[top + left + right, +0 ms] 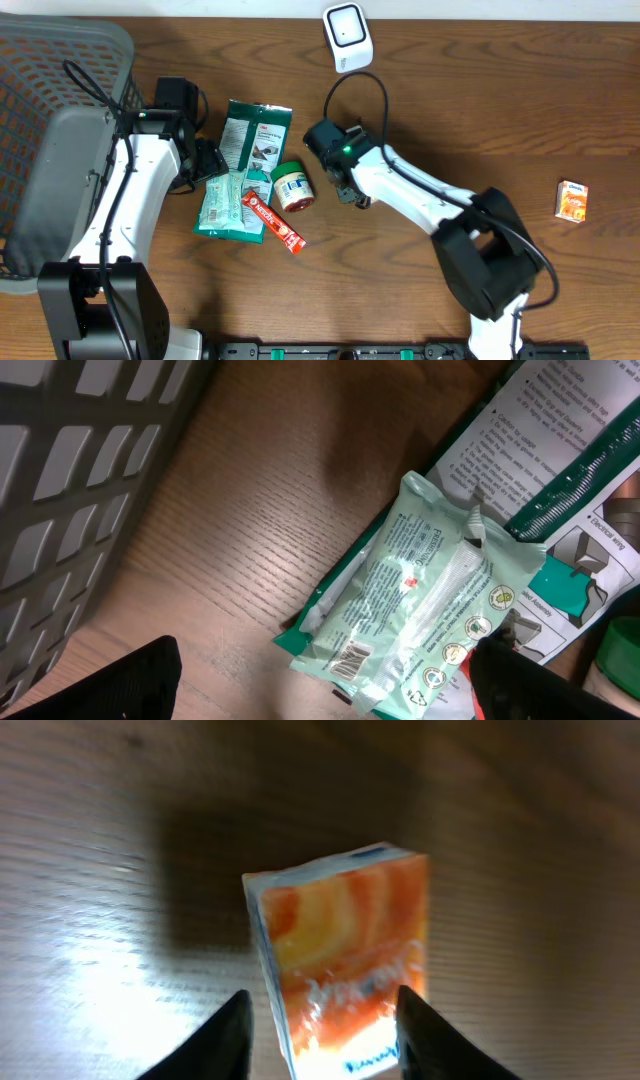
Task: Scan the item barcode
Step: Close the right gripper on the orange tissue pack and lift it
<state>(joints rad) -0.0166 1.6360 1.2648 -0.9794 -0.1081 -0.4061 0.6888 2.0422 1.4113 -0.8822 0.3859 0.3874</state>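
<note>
Left pincer (320,690) gapes wide, empty, over the green wipes packet (420,610), its barcode turned up, handy for the scanner (347,35). Right pincer (322,1020) brackets an orange tissue pack (340,950); whether it grips, I cannot tell. Overhead shows another orange pack far right on the tabletop (480,100).

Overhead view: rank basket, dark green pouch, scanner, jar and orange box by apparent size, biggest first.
1. grey basket
2. dark green pouch
3. white scanner and green-lidded jar: look about alike, so not ranked against each other
4. orange box
</note>
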